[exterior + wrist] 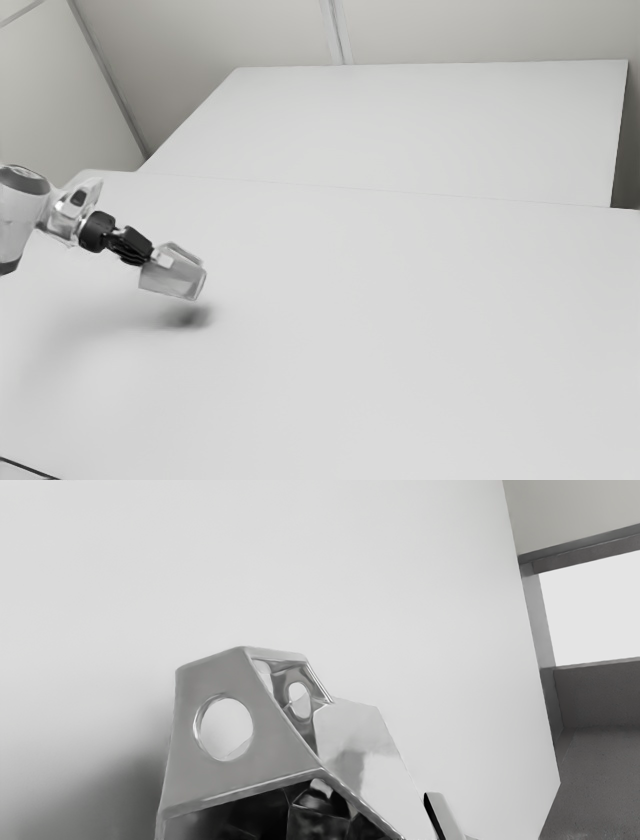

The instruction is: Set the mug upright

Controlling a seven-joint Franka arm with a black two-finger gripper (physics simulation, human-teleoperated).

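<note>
Arm: Where it reaches in from the exterior view's left, the arm [22,218] slopes gently down, its hand [97,232] pitched forward, nearer level than straight down.
Fingers: From what I can see, the fingers [162,260] are closed on the mug [172,282], parted by what they grip; in the wrist view one of the fingers [449,817] lies beside its outer wall, the other hidden.
Mug: Tilted, up in the air over the surface [400,320].
Shadow: A dark smudge [188,318] beneath, apart from the mug.
</note>
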